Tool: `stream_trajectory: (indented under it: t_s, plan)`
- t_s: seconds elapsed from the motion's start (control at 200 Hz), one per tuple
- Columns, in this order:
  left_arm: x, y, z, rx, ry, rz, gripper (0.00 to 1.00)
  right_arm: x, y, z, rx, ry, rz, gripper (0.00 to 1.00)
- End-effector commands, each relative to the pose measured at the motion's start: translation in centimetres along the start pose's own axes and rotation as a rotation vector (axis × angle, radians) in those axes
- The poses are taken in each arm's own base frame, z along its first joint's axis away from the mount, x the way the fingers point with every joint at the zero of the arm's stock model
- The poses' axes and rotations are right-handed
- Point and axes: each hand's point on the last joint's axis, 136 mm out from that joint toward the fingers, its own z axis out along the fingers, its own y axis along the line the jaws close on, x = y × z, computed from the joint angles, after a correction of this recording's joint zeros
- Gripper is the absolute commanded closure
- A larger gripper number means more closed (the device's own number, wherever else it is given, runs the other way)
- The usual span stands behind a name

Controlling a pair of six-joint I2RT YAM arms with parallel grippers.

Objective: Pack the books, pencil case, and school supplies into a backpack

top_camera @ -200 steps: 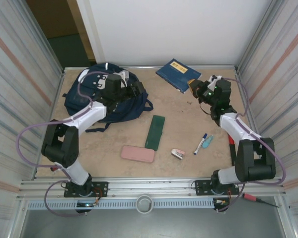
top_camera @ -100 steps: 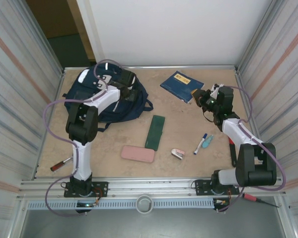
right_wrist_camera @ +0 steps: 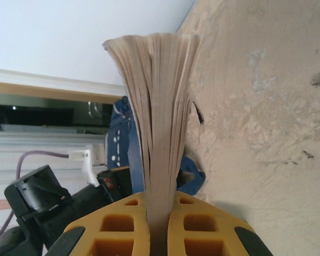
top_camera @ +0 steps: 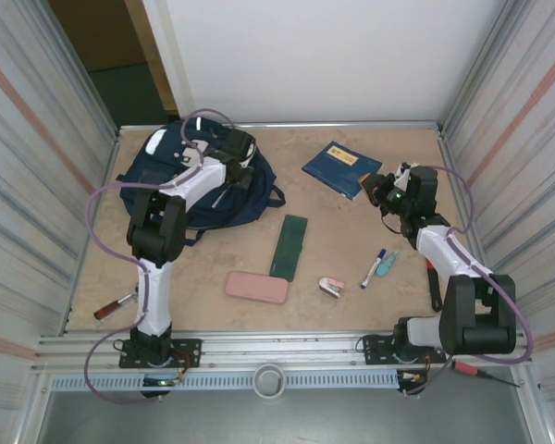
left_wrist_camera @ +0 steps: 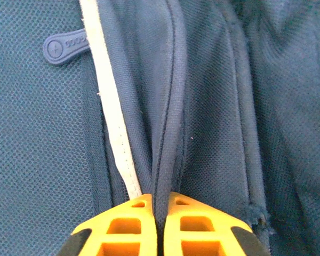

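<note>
You are pinching backpack (top_camera: 171, 190) fabric, upper left, in the left gripper (left_wrist_camera: 159, 226), the right gripper (right_wrist_camera: 160, 229) clamping a book (right_wrist_camera: 157, 106); lift the fold wide.

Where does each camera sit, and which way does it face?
Top external: above, behind the bases, looking down on the table; both arms show.
Left wrist: on the left arm, facing the backpack; left end effector shut on fabric.
Right wrist: on the right arm, facing across the table; right end effector shut on the book.
Shared: top external and right wrist show backpack and book.
</note>
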Motion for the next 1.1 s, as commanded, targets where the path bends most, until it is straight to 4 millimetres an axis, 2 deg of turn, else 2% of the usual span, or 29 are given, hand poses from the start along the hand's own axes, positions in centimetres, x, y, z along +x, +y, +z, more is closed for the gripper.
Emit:
stream_trajectory:
  t_s: [0.0, 0.15, 0.266, 0.421, 0.566, 0.676, 0.847, 1.092]
  plan:
    - [-4.2, -1.3, -4.8, 0.13, -0.158, -0.003, 1.0, -0.3, 1.9, -1.5, 0.0, 0.002, -0.134, 1.0]
    - [-7.6, -2.4, -10.7, 0.305, -0.34, -0.01, 1.0, 1.0, 2.4, -1.5, 0.025, 0.114, -0.216, 1.0]
    - [-9.7, -2.1, -14.4, 0.439, -0.439, -0.051, 1.0, 1.9, 2.8, -1.2, 0.005, 0.164, -0.235, 1.0]
    - [-11.3, -2.0, -17.7, 0.6, -0.494, -0.119, 1.0, 3.2, 4.6, -0.6, -0.033, 0.202, -0.288, 1.0]
    - [-12.0, -2.9, -20.3, 0.739, -0.539, -0.145, 1.0, 4.6, 6.0, 1.4, -0.054, 0.254, -0.315, 1.0]
    - [-12.5, -2.9, -21.5, 0.823, -0.559, -0.173, 1.0, 5.8, 6.6, 3.8, -0.071, 0.299, -0.314, 1.0]
    - [-13.1, -2.4, -21.7, 0.869, -0.575, -0.206, 1.0, 7.2, 7.6, 8.4, -0.098, 0.325, -0.284, 1.0]
    - [-13.3, -2.4, -21.1, 0.893, -0.565, -0.215, 1.0, 10.0, 9.0, 17.3, -0.145, 0.327, -0.219, 1.0]
